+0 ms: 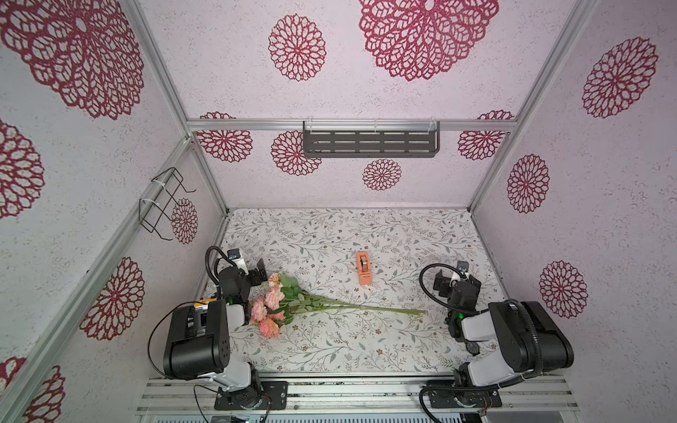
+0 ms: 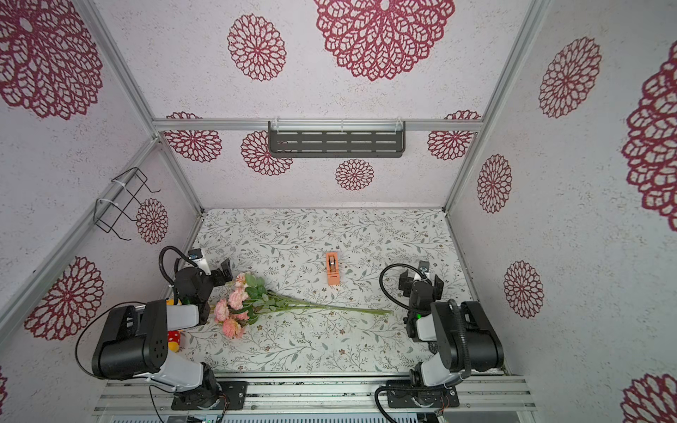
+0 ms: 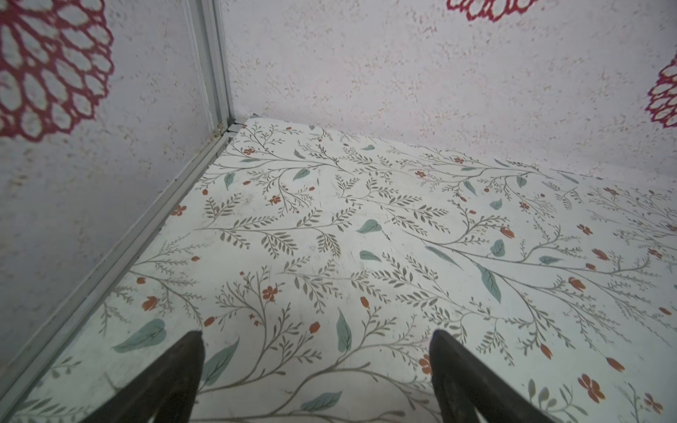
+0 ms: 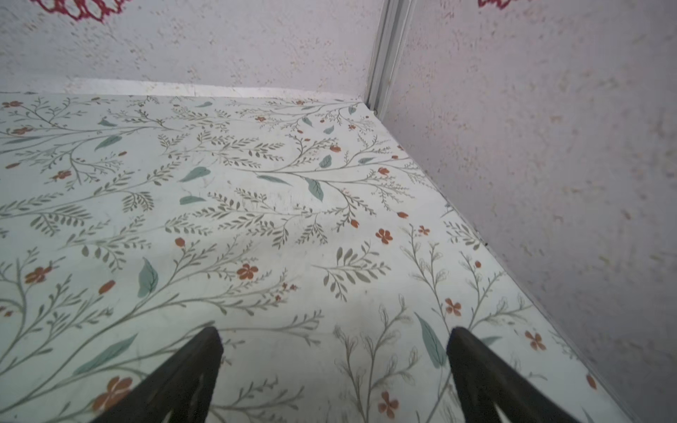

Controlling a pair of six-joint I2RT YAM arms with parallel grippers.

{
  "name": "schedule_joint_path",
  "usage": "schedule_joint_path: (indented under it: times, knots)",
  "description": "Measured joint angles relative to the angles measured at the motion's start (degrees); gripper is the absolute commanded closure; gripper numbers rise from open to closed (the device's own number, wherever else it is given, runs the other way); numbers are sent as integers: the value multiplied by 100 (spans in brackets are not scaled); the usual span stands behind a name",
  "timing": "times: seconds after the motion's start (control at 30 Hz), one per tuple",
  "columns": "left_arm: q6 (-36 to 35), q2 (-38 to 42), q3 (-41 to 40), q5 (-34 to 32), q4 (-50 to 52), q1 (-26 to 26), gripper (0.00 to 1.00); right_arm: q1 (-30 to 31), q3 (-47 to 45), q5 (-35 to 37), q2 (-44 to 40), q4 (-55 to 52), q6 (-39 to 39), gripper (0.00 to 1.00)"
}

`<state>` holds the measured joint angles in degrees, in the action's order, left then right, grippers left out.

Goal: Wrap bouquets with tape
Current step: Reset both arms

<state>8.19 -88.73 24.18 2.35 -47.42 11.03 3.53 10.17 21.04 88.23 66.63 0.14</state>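
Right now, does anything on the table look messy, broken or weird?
Nothing is spilled or broken. The bouquet lies flat, blooms beside the left arm, and the orange tape dispenser stands apart from it. One odd thing: a small red-and-yellow spotted object peeks from under the left arm, too hidden to name.

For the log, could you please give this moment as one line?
left gripper open | right gripper open | flowers on table | tape untouched
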Motion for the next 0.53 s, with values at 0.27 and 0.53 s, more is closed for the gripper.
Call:
schedule_joint_path:
  times: [0.27,0.53]
  knots:
    - [-22,0,9,-179,-52,-61,2,11,262,17,46,208,55,1]
    - [-22,0,9,-205,-59,-66,2,11,328,17,48,160,57,1]
